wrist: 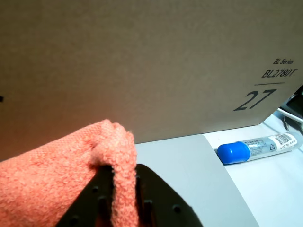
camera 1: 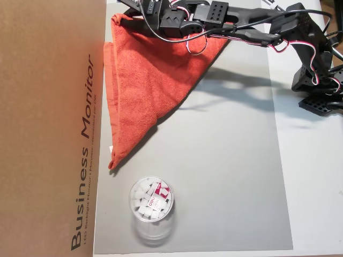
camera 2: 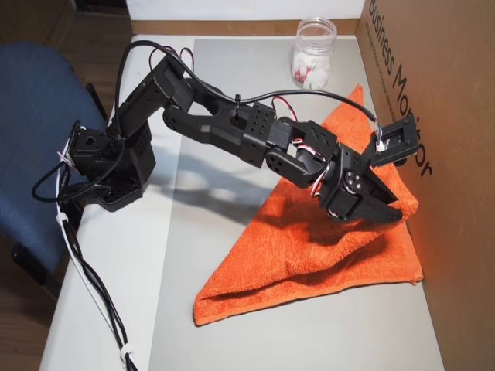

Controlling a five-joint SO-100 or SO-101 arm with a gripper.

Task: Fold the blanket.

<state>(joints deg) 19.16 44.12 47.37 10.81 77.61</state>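
mid-fold: the fingers (wrist: 124, 189) pinch a corner of the blanket (camera 1: 144, 85), already doubled into a triangle; next, lay the corner down flat

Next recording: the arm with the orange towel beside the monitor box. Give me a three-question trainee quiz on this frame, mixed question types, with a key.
1. True or false: in the wrist view, the gripper is shut on a bunched corner of the blanket.
2. Multiple choice: in an overhead view, the blanket lies as A) a flat open square, B) a triangle, C) a rolled tube.
3. Fill in: the clear jar holds small ____ pieces.

Key: 1 true; 2 B; 3 white. The blanket lies on the grey mat against the cardboard box. In the wrist view, a blue-capped tube lies beyond the mat's edge.
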